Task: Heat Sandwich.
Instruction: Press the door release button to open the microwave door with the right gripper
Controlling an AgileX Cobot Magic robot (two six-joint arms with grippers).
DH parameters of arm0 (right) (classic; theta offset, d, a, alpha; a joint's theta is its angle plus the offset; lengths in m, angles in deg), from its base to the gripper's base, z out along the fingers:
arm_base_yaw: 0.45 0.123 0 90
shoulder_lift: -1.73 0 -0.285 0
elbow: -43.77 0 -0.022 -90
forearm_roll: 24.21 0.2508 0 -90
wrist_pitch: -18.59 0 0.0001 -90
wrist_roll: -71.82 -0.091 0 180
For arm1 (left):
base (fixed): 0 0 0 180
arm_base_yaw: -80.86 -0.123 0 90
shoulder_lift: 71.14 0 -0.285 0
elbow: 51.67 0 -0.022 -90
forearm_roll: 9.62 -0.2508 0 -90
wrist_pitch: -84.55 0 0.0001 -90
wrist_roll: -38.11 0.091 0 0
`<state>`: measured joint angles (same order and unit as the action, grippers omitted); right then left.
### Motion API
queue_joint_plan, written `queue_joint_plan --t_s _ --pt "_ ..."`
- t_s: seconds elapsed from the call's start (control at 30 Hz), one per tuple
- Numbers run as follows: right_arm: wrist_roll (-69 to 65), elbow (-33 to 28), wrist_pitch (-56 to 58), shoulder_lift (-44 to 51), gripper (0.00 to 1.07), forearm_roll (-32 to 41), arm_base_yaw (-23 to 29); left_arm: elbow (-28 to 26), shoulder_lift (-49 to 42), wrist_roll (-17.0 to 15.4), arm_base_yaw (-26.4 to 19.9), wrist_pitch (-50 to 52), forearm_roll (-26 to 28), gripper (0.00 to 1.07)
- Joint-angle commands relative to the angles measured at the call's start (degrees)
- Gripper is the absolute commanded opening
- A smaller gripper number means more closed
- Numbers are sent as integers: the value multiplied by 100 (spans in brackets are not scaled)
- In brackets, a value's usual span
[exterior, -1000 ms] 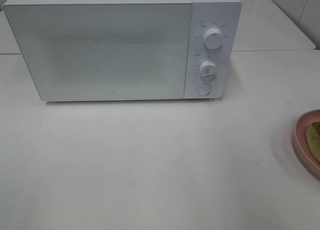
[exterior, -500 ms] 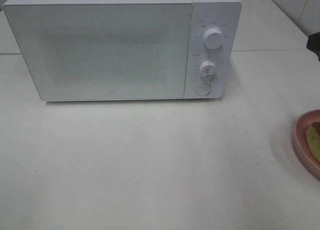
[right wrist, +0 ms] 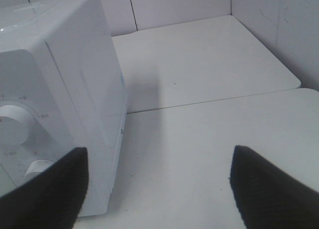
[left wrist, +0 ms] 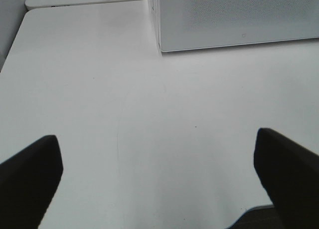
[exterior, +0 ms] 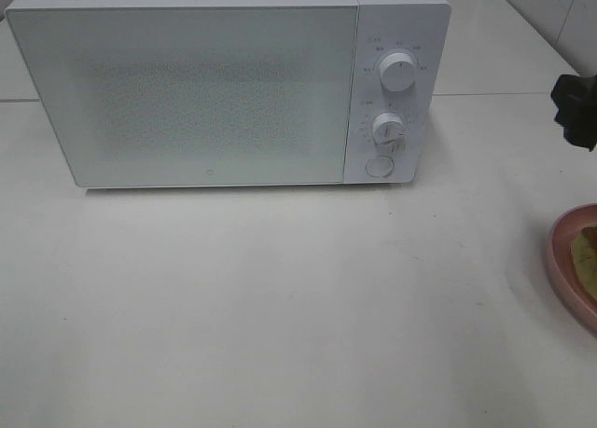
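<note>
A white microwave [exterior: 224, 88] stands at the back of the table with its door closed. At the right edge of the exterior high view, a pink plate [exterior: 564, 255] holds the sandwich [exterior: 586, 254], only partly in frame. My right gripper [exterior: 576, 111] enters at the right edge, above and behind the plate, level with the microwave's knobs [exterior: 398, 74]. In its wrist view the right gripper [right wrist: 157, 189] is open with nothing between its fingers, and the microwave [right wrist: 60, 94] sits close by. My left gripper [left wrist: 159, 174] is open over bare table near the microwave's front corner [left wrist: 160, 48].
The white table [exterior: 280, 297] runs in front of the microwave. A tiled wall [right wrist: 179, 7] rises behind the table, and a seam [right wrist: 209, 102] joins two tabletops.
My right gripper has come into the exterior high view at the right edge, moving leftward. The microwave and plate have not moved.
</note>
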<state>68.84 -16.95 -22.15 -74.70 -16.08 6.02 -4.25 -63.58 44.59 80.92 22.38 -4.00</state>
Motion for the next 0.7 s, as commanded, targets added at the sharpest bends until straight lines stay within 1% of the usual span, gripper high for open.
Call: queue_joint_plan --t_s 0.03,0.07,0.1,0.13,0.17,0.2,0.23,0.27,0.3,0.33,0.37,0.4,0.47,0.5,0.6,0.67,0.7 --pt "401 -97 -493 -172 75 264 275 6 -132 0 -11 69 0 100" --pt "533 -126 -625 -281 75 367 413 6 -126 0 -11 69 0 100" --pt "762 -172 -905 -487 75 533 688 6 -109 0 -11 69 0 100" --pt "871 -189 -1014 -613 75 625 808 6 -103 0 -11 69 0 100" --pt "871 -189 -1014 -613 75 625 808 6 -103 0 -11 69 0 100" --pt "1020 -201 -1157 -739 75 768 974 6 -103 0 -11 69 0 100" --pt "1180 -201 -1283 -865 75 940 1134 6 -103 0 -11 69 0 100" --pt "1536 -201 -1536 -1094 75 1295 1473 6 -103 0 -11 69 0 100" --pt "1673 -201 -1690 -1197 75 1438 1599 6 -103 0 -11 69 0 100" --pt "1673 -201 -1690 -1197 75 1438 1599 6 -103 0 -11 69 0 100" --pt "1816 -201 -1845 -1324 75 1610 1765 6 -103 0 -11 69 0 100" --pt "1971 -201 -2097 -1581 75 1931 2057 6 -103 0 -11 69 0 100" --pt "2000 -201 -2361 -1822 75 2292 2355 6 -103 0 -11 69 0 100" --pt "2000 -201 -2361 -1822 75 2292 2355 6 -103 0 -11 69 0 100" --pt "1988 -172 -2767 -2229 75 2939 2836 6 -103 0 -11 69 0 100" --pt "1988 -155 -2819 -2298 75 3060 2934 6 -103 0 -11 69 0 100" --pt "1988 -86 -2882 -2469 75 3295 3157 6 -103 0 -11 69 0 100"
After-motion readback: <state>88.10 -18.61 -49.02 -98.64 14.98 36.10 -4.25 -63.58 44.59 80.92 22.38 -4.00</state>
